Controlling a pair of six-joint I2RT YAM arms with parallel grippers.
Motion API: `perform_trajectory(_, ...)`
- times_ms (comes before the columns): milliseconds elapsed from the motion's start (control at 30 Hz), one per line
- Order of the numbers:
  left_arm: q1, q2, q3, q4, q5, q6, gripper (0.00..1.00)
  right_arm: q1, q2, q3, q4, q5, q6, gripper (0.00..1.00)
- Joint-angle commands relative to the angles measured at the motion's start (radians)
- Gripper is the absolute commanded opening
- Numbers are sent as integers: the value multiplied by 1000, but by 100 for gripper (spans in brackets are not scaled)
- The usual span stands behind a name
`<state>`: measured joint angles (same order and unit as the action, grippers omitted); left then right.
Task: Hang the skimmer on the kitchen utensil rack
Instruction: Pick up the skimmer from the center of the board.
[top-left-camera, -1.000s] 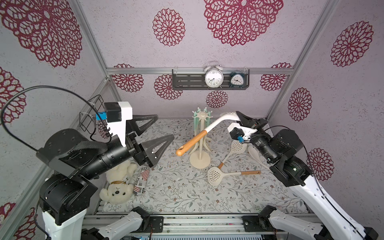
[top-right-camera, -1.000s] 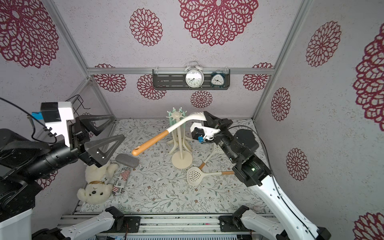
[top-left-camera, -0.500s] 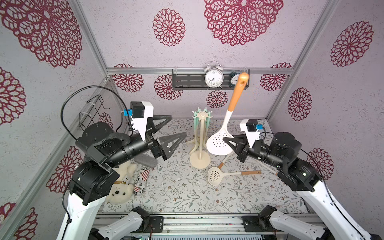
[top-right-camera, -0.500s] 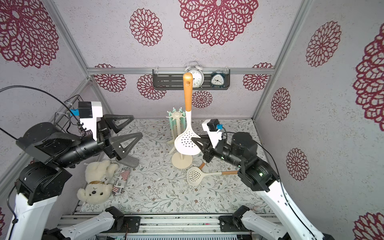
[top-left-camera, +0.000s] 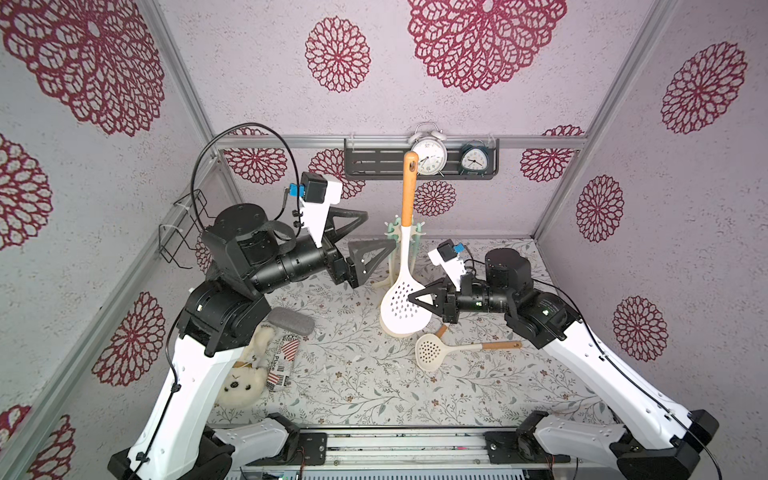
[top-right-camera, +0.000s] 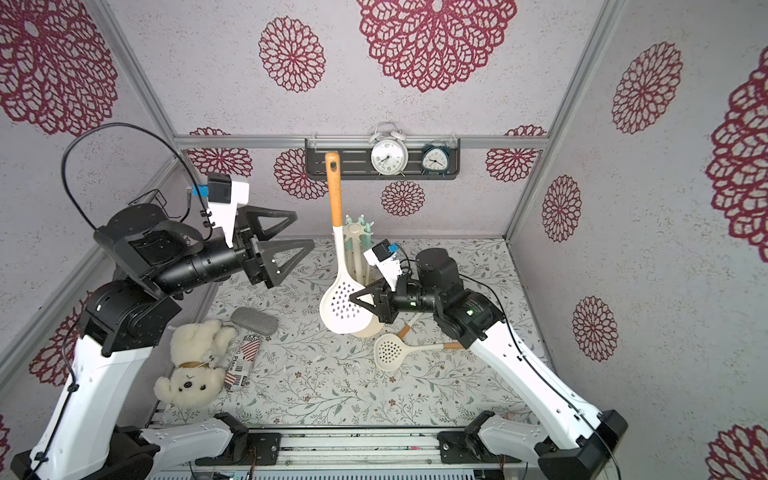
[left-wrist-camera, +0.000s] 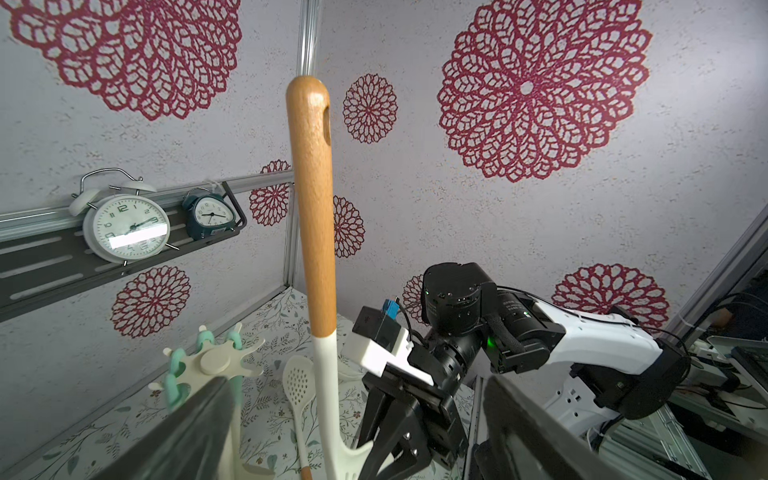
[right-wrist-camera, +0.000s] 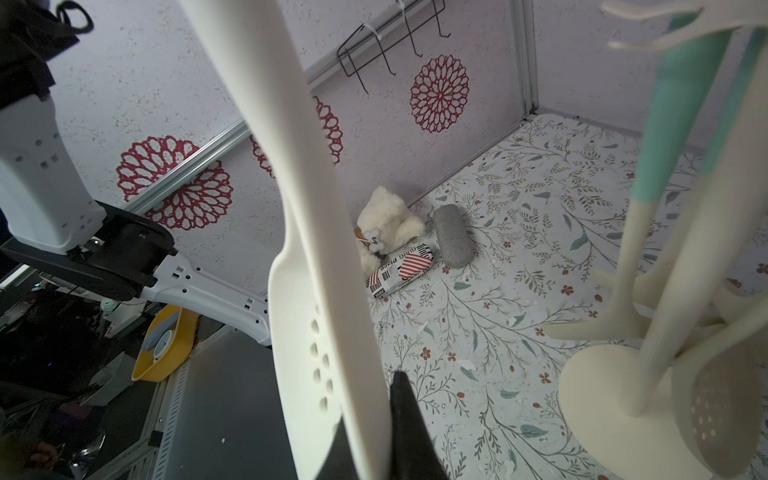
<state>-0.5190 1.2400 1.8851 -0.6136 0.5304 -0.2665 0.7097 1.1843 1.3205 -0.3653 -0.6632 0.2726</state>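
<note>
**Skimmer, held upright beside the rack**

Item: skimmer (top-left-camera: 404, 249), white perforated bowl down, wooden handle up. It stands just in front of the kitchen utensil rack (top-right-camera: 356, 227). The handle's hanging hole is well above the hook crown and sits on no hook.

Holder: right gripper (top-left-camera: 417, 301), jaws pinched on the bowl's edge.

Left gripper (top-left-camera: 380, 230): jaws spread wide, empty, near the skimmer's neck.

Also on the table: small slotted spoon (top-left-camera: 432, 353), teddy bear (top-left-camera: 243, 384).

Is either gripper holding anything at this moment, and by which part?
The right gripper is shut on the large skimmer, pinching the edge of its perforated head; the wooden handle points up. The left gripper is open and empty.
</note>
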Motion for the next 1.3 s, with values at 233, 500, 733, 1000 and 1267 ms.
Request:
perform_trajectory(233, 70, 81, 78, -35, 47, -80, 85, 80, 73, 142, -93, -10, -97, 0)
perform_trajectory(500, 110, 90, 62, -12, 96, -120, 40, 112, 129, 174, -172, -14, -155, 0)
perform_trajectory(733, 121, 37, 0, 8, 67, -137, 0, 114, 110, 158, -154, 82, -164, 0)
perform_trajectory(1000, 122, -102, -175, -22, -95, -218, 0, 109, -47, -53, 271, 280, -164, 99)
perform_trajectory(1267, 123, -272, -424, 31, -245, -332, 0, 235, -22, -98, 536, 499, -130, 89)
